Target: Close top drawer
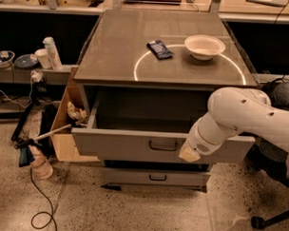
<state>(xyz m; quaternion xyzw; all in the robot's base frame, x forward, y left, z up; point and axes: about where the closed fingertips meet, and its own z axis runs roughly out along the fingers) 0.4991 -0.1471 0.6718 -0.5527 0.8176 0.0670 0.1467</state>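
Jutting open from the grey cabinet (113, 49), the wide grey metal top drawer (119, 144) looks stiff and heavy; push its flat front. The gripper (189, 154) sits there; whether open or closed, I cannot tell.

White arm (239, 116) extended in from right, elbow bent, forearm angled down-left, gripper (190, 153) at its low tip, plainly visible
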